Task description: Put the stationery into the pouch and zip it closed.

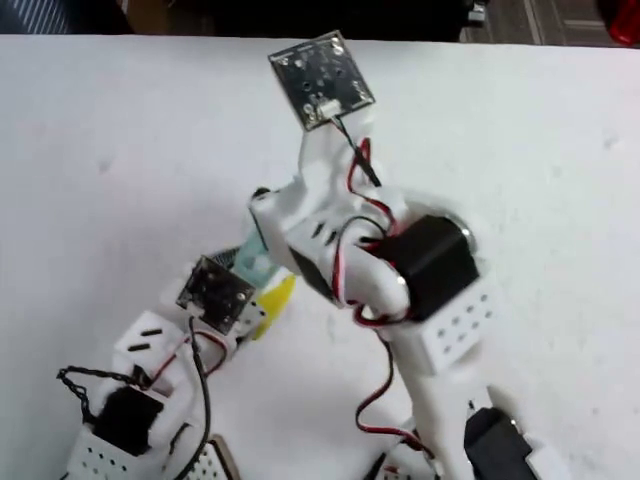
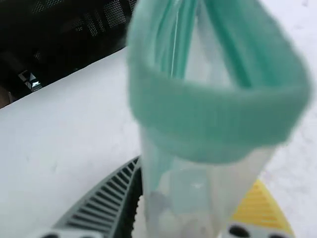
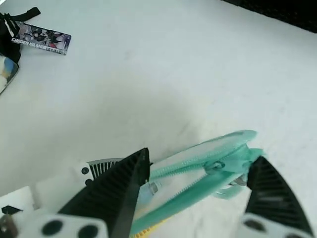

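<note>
A clear pouch (image 2: 198,173) with a teal zipper band (image 2: 213,129) stands held up off the white table, and my left gripper (image 2: 195,191) is shut on its lower part, grey finger (image 2: 99,208) on one side and yellow finger (image 2: 257,208) on the other. In the high view the pouch (image 1: 250,262) shows beside the left gripper (image 1: 262,288). My right gripper (image 3: 200,158) is open, its black fingers (image 3: 119,193) straddling the pouch's zipper (image 3: 188,198). The zipper's two teal rows spread apart from the slider (image 3: 215,166). Something pale blue lies inside the pouch; I cannot tell what.
A printed card (image 3: 42,37) with a black cord lies far off on the table (image 1: 120,150), next to the rounded edge of another object (image 3: 6,72). The right arm (image 1: 400,270) covers the table's middle. Dark room beyond the far edge.
</note>
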